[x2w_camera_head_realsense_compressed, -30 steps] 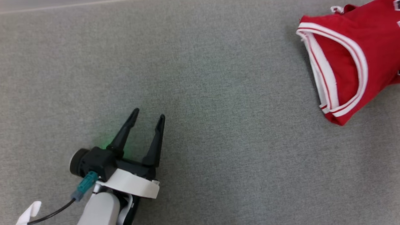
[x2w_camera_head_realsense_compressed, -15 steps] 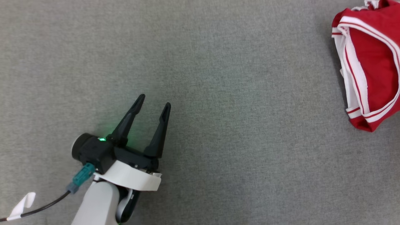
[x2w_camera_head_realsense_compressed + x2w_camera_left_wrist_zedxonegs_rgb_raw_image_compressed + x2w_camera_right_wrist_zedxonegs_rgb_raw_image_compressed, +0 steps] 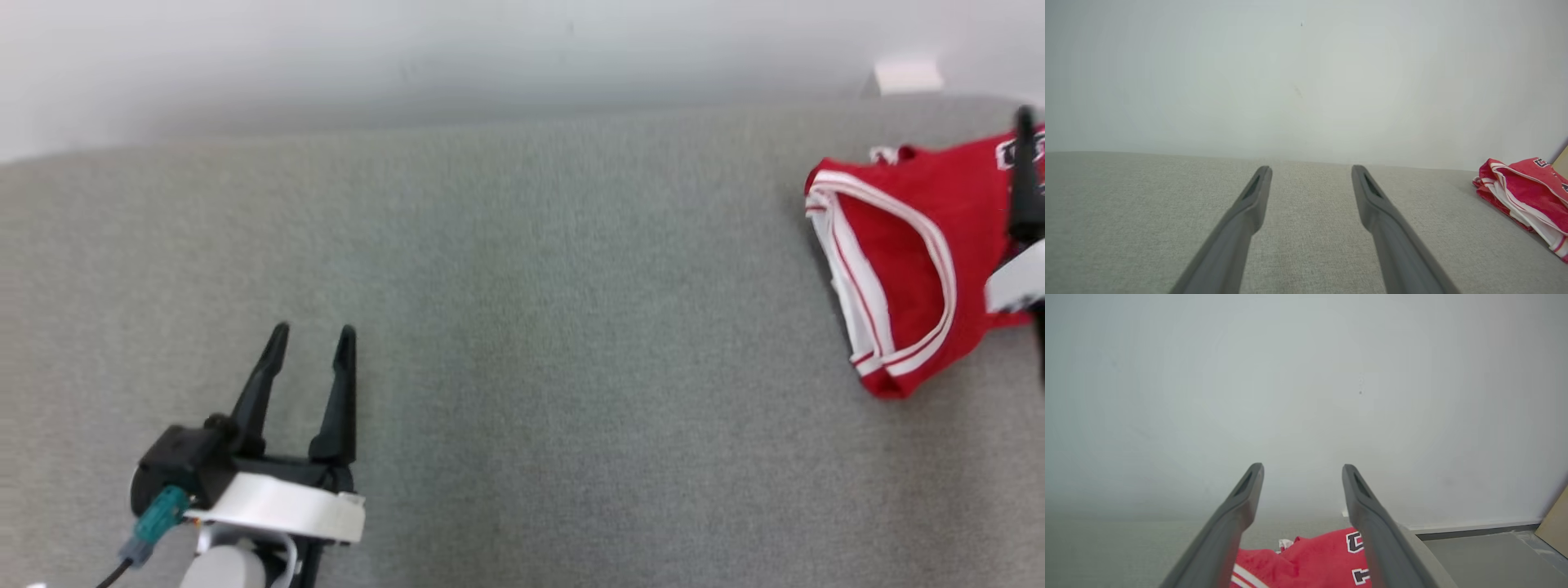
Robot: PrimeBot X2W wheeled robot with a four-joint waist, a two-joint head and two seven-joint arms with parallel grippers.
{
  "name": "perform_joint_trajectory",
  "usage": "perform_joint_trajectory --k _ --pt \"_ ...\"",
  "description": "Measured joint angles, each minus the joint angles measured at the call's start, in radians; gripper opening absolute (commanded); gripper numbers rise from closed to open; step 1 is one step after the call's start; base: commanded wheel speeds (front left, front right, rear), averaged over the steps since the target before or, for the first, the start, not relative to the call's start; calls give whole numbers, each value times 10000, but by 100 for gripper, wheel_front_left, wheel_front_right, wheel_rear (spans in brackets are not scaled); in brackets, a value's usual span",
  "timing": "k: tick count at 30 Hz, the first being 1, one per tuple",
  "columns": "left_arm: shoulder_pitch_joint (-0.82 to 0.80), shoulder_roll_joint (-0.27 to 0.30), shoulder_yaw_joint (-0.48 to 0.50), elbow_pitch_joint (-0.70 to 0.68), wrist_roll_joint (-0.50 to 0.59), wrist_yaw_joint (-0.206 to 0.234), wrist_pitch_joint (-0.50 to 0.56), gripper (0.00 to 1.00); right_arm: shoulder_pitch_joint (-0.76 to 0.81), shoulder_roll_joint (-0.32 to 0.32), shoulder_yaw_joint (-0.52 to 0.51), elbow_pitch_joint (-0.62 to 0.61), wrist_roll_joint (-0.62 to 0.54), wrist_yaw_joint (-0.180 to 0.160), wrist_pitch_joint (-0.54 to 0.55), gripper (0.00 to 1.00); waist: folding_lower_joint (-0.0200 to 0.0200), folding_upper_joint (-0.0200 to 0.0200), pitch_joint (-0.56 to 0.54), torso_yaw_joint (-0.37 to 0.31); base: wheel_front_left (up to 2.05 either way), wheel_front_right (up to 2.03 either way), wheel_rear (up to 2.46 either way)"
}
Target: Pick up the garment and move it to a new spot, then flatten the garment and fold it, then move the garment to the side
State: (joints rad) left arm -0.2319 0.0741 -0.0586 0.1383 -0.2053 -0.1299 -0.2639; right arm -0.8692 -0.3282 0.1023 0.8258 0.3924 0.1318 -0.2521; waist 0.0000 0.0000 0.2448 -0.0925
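Observation:
The garment is a red jersey (image 3: 898,245) with white-and-red striped trim, lying folded at the far right of the grey fabric surface (image 3: 571,367). My left gripper (image 3: 313,331) hovers low at the lower left, open and holding nothing, far from the jersey. In the left wrist view the open gripper (image 3: 1311,168) points at the wall, with the jersey (image 3: 1527,183) off to the right. At the right edge of the head view, one dark finger (image 3: 1025,171) of my right gripper stands over the jersey. In the right wrist view that gripper (image 3: 1302,469) is open above the jersey (image 3: 1314,555), not touching it.
A pale wall (image 3: 490,57) runs along the surface's far edge. A small white patch (image 3: 906,75) sits at the wall's foot near the jersey. Beyond the surface's right end lie grey floor (image 3: 1474,555) and a tan board (image 3: 1555,522).
The head camera has tilted, so the whole picture has shifted and the wall now shows. My right gripper's finger has come into view over the jersey. The left gripper stays open.

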Motion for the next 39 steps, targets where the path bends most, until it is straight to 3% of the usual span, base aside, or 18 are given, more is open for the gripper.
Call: perform_joint_trajectory --k 9,16,25,39 --pt "1035 -159 882 430 -109 178 0 100 3800 464 255 -3657 349 0 -88 100 -2 0 -1843 294 0 0 0" --pt "1616 -209 1080 485 155 291 -2 100 6543 1277 29 -5601 341 0 -104 100 -3 0 -2602 515 0 0 0" --pt "1871 -245 926 669 284 245 0 100 7918 1931 -349 -5919 -31 0 -104 100 -3 0 -2631 533 0 0 0" --pt "1853 -247 736 777 232 247 0 100 7937 2151 -297 -5915 -305 0 -104 100 -1 0 -2555 428 0 0 0"
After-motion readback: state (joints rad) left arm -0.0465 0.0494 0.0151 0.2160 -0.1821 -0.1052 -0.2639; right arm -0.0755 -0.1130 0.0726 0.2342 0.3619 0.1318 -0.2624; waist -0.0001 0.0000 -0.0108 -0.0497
